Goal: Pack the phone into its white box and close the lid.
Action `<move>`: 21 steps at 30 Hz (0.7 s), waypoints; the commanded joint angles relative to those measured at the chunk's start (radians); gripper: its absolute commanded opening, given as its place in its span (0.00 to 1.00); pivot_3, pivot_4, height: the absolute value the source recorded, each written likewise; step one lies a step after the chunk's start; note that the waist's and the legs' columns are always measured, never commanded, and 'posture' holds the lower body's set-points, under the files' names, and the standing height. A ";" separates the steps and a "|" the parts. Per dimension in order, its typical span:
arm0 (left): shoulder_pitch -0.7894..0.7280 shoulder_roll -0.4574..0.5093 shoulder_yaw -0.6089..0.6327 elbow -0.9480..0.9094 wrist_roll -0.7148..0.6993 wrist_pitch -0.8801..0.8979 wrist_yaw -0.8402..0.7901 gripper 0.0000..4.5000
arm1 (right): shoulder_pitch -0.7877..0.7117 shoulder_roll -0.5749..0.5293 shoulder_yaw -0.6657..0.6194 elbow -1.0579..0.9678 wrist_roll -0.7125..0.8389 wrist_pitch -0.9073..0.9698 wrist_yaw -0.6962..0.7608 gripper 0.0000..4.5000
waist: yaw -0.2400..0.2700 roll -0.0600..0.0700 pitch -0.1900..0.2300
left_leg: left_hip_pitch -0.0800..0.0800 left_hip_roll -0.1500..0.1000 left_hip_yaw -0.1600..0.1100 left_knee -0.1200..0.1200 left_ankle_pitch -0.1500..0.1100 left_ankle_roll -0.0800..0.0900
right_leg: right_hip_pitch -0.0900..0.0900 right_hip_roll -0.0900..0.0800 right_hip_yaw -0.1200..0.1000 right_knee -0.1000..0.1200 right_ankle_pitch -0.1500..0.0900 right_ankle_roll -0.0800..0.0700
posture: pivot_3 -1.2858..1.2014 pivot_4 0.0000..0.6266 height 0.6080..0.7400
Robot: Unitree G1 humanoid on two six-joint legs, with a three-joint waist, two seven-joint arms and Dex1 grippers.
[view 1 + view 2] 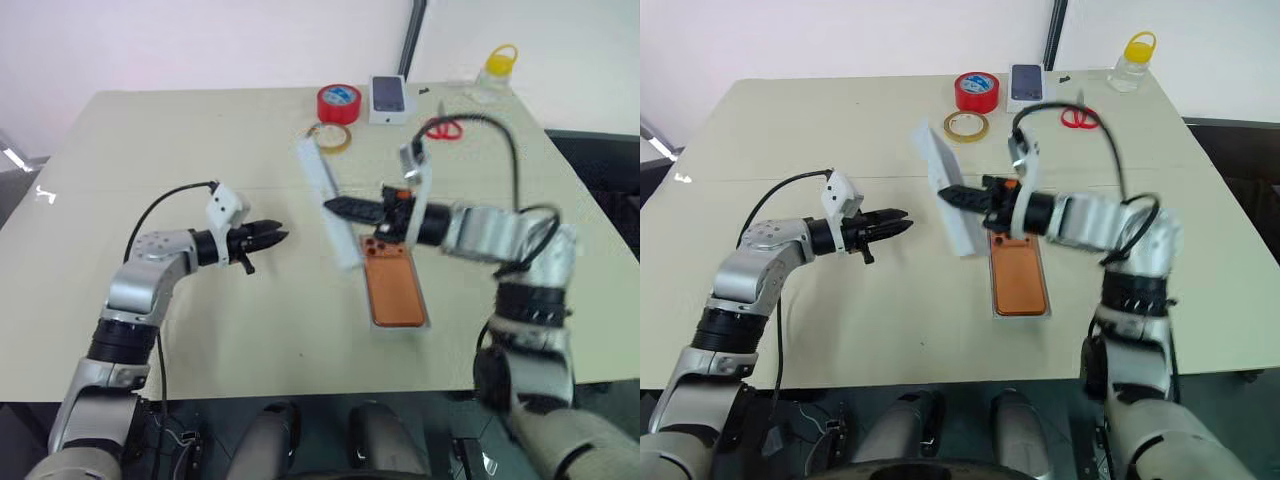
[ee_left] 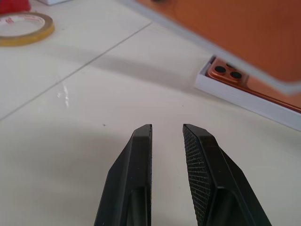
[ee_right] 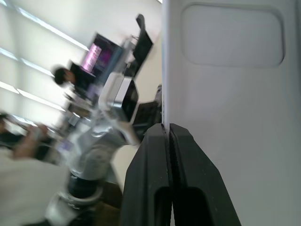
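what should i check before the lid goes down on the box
1. phone lying in the white box, camera side up: ok
2. lid pinched in the right hand: ok
3. lid level and lined up over the box: not ok, it is held tilted, off to the left of it
4. left hand out of the way: ok, free above the table
5. grip firm enough for lowering: cannot tell

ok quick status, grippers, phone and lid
Right gripper shut on lid, held tilted above table. Left gripper slightly open, empty. Phone in white box. Nothing blocking.
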 commanded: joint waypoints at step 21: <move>-0.096 -0.193 -0.194 -0.036 0.073 -0.018 -0.024 0.24 | 0.062 -0.343 0.063 -0.179 0.075 -0.063 -0.264 0.87 | -0.015 0.004 0.000 | 0.001 0.000 0.000 0.001 -0.005 0.008 | 0.001 0.002 0.000 0.001 0.000 0.000 | 0.52 0.24 1.00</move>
